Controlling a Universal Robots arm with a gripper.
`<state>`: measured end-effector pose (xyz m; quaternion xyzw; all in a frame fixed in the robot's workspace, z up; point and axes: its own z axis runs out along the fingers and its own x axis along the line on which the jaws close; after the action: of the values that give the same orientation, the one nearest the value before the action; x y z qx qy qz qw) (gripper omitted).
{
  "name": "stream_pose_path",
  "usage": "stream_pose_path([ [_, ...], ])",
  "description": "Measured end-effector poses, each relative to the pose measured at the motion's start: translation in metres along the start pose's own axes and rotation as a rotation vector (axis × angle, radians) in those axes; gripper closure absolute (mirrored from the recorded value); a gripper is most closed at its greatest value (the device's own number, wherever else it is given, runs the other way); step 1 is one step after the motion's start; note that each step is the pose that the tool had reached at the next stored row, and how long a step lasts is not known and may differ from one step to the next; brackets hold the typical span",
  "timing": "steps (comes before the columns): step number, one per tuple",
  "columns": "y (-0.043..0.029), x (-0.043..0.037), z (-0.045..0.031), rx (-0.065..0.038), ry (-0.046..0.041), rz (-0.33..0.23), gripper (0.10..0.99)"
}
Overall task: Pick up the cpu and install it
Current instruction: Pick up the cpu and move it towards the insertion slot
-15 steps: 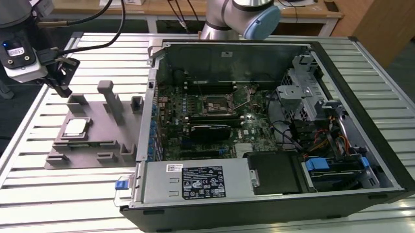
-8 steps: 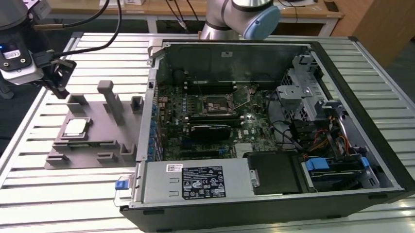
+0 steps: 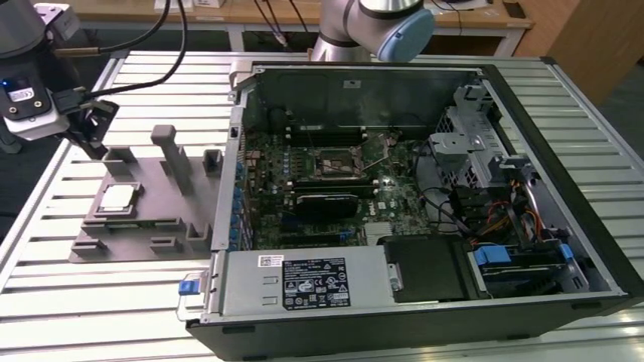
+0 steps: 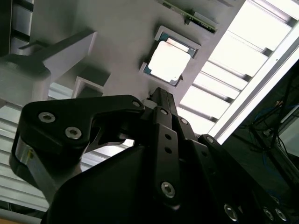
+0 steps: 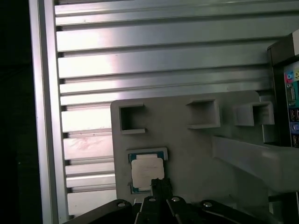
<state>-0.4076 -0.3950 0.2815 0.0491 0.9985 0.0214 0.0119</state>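
Note:
The cpu [image 3: 118,198], a small square chip with a pale silver top, lies flat in a recess of the grey tray [image 3: 151,226] on the exterior view's left. Both wrist views show the cpu [image 4: 169,60] [image 5: 147,170] from above. My gripper [image 3: 96,139] hangs in the air above the tray, a little off from the chip and not touching it. Its black fingertips [image 5: 158,183] meet in one narrow point just short of the chip, shut with nothing between them. The motherboard socket [image 3: 337,162] sits inside the open computer case.
The open computer case [image 3: 423,181] fills the middle and the exterior view's right. Upright posts [image 3: 166,147] rise from the tray beside the chip. The slatted metal table [image 3: 101,302] lies underneath. Long black RAM slots [image 3: 324,134] sit behind and in front of the socket.

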Motion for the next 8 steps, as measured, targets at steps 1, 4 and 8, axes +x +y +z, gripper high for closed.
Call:
stream_pose_path([
  [1, -0.0001, 0.0003, 0.0018, 0.000, 0.0003, 0.000, 0.980],
  [4, -0.0004, 0.0014, 0.0074, 0.000, 0.0015, 0.000, 0.980],
  [8, -0.0009, 0.0028, 0.0145, 0.000, 0.0033, 0.000, 0.980],
])
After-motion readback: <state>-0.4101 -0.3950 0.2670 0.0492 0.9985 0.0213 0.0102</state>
